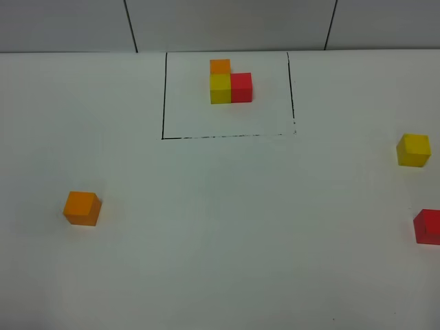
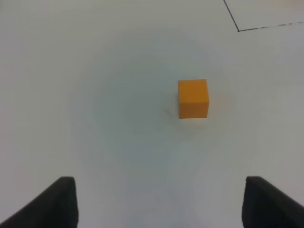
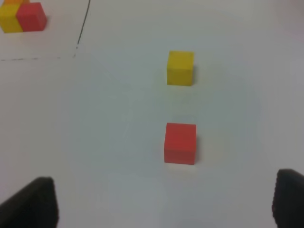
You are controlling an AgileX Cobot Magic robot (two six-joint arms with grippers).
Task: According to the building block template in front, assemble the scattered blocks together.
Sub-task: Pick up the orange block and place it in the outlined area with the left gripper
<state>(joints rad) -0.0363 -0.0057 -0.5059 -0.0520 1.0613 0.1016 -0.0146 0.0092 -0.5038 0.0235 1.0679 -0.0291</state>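
Nothing grasped so far, I'd call this the approach for the first pick. The template [image 1: 230, 86] sits far-middle on the desk [image 1: 220, 275] inside the black outline [image 1: 163, 96]: orange at the back, yellow in front of it, red touching the yellow's right side. The loose pieces are well apart. The orange cube [image 1: 82, 207] is alone on the left, while the yellow cube [image 1: 413, 150] and red cube [image 1: 427, 226] are at the right edge of the high view, near each other but not touching, the red one partly cropped. The left pincer [image 2: 159, 202] is spread wide and empty, with the orange cube ahead of it and off-centre toward one finger. The right pincer [image 3: 164, 199] is likewise released and empty, with the red cube roughly centred ahead and the yellow beyond it. Neither arm shows in the high view. The next move likely calls for the left arm to shift sideways to centre the orange cube, descend square to its faces and close. The cubes then need bringing to one spot, with faces flush and colours ordered as in the template. Small cubes, so a skewed grip could twist them.
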